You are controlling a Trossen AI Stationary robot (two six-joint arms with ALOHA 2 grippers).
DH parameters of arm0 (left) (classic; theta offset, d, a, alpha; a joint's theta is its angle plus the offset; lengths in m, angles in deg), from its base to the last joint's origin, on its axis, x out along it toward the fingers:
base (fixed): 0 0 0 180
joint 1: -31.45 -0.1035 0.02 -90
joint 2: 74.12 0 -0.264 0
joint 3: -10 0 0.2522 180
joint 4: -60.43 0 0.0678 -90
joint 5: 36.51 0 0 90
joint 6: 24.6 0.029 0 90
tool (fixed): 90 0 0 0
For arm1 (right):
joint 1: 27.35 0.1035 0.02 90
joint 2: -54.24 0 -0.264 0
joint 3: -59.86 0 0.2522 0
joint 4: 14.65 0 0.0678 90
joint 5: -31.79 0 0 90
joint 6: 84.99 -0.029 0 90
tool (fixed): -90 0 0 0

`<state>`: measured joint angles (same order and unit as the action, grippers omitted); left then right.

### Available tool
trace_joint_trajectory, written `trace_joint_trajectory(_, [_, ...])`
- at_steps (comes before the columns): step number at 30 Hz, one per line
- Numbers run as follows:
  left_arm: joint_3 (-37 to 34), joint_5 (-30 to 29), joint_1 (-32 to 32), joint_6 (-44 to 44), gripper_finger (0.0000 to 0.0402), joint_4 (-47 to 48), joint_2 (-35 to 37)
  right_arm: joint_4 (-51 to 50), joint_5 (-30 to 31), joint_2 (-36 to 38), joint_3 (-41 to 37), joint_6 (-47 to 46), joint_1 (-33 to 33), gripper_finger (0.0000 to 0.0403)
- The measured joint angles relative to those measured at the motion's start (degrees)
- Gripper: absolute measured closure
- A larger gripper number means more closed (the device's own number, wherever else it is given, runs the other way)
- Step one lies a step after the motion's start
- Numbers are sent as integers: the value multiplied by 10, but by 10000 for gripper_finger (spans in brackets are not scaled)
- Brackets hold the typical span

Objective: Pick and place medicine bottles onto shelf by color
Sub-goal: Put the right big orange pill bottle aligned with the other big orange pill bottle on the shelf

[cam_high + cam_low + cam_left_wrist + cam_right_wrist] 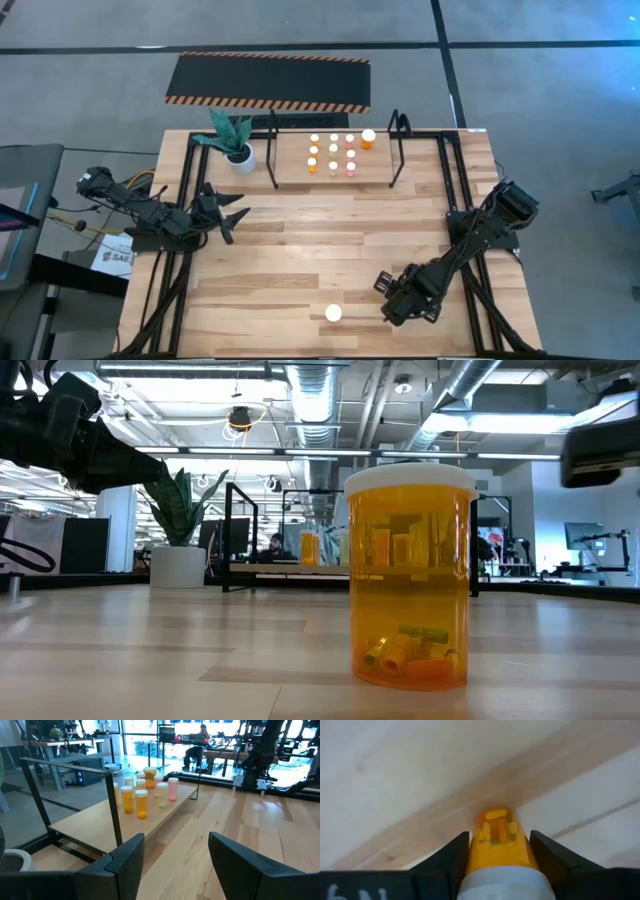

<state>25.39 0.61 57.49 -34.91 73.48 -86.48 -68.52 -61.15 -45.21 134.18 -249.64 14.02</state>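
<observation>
An orange medicine bottle (496, 832) with a white cap sits between the fingers of my right gripper (499, 840), which points down near the table's front right (405, 298); the gripper hides this bottle in the high view. Another white-capped orange bottle (333, 312) (410, 580) stands on its base on the table to the left of that gripper, untouched. Several more bottles (333, 155) (141, 802) stand in rows on the shelf (273, 160) at the table's far side. My left gripper (225, 215) (175, 855) waits open at the table's left, pointing toward the shelf. My right gripper has the orange bottle between its two fingers, which lie against opposite sides of the body just below the white cap (475, 855). The fingers come from above, pointing down along the upright bottle. Whether its base is on the table or just clear of it, I cannot tell.
A white plant pot (240, 158) stands left of the shelf's left end loop. A black hazard-striped mat (268, 82) lies on the floor beyond the table. Bare wood stretches between the shelf and the front bottles.
</observation>
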Motion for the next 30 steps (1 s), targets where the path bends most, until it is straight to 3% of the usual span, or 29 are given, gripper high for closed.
trace_joint_trajectory(9, [0, 0, 0, 0, 193, 0, 0, -26, -5, 21, 0, 73, -50, 170])
trace_joint_trajectory(22, [0, 0, 0, 0, 193, 0, 0, -34, -6, 29, 0, 208, -121, 209])
trace_joint_trajectory(30, [0, 0, 0, 0, 193, 0, 0, -33, -20, 29, 0, 227, -149, 178])
